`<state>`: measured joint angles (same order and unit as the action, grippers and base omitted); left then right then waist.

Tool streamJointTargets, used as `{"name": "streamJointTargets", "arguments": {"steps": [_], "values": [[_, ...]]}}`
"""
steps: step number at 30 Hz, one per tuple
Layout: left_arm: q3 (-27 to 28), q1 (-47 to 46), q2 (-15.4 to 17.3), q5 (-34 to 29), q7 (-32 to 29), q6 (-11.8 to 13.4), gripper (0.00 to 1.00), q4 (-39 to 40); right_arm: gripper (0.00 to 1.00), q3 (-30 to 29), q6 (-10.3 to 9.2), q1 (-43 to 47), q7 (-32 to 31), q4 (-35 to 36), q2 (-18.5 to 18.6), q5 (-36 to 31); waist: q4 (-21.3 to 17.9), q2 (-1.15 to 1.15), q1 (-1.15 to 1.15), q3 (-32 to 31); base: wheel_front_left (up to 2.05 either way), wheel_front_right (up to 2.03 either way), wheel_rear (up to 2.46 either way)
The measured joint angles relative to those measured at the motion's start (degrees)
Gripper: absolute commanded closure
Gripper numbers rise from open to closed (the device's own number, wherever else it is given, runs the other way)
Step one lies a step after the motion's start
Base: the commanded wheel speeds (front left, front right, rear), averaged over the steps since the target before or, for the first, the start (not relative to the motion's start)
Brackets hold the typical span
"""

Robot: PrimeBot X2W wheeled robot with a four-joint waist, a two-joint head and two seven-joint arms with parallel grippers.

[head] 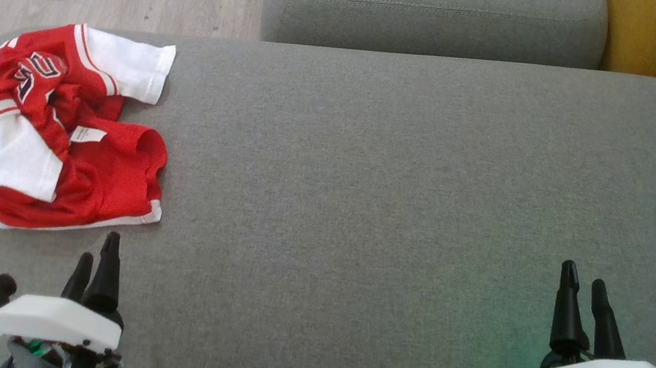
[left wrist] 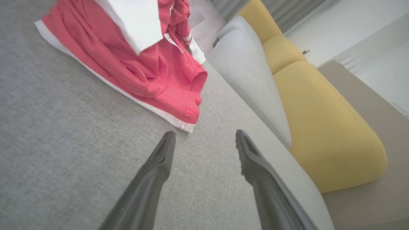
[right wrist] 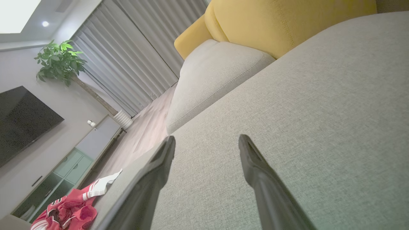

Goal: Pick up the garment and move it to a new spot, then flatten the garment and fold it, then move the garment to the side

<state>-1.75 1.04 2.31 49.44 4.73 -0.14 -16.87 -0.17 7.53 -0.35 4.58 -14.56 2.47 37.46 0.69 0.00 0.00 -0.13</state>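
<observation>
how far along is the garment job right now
Nothing looks done: the red and white garment lies crumpled at the grey cushion's left end. In hand: nothing, the left gripper and right gripper are open, empty. Pickup, moving, flattening and folding remain.

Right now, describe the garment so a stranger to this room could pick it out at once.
Start at the wide grey cushion across the head view. At its left end, just ahead of the left pincer, the garment lies crumpled. It is a red jersey with white sleeves and trim, on plain grey fabric.
</observation>
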Motion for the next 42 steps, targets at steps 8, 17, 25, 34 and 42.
{"name": "streamJointTargets", "arguments": {"steps": [8,17,25,34,42], "values": [[-0.9,0.1,0.1,-5.2,1.0,0.6,0.00,0.0,0.00,0.2,0.00,0.0,1.0,0.0,0.0,-5.7,0.3,0.00,0.00,0.0,0.00,0.00,0.00],[-1.3,0.1,0.5,-11.9,2.5,1.0,0.00,-0.1,0.00,0.3,0.00,0.0,2.7,-0.1,0.0,-13.1,0.5,0.00,0.00,-0.2,0.00,0.00,0.00],[-1.5,0.5,0.6,-17.9,3.9,1.2,0.00,0.7,0.00,0.3,0.00,0.1,4.0,-0.2,0.0,-19.7,0.6,0.00,0.00,-0.3,0.00,0.00,0.00],[-2.6,1.5,1.0,-25.0,5.4,1.5,0.00,1.0,0.00,0.1,0.00,0.1,5.2,-0.6,0.0,-27.0,0.6,0.00,0.00,-0.2,0.00,0.00,0.00],[-3.1,1.8,1.1,-31.1,6.5,1.3,0.00,1.7,0.00,-0.1,0.00,0.1,6.7,-1.7,0.0,-33.1,0.9,0.00,0.00,-0.4,0.00,0.00,0.00]]}}
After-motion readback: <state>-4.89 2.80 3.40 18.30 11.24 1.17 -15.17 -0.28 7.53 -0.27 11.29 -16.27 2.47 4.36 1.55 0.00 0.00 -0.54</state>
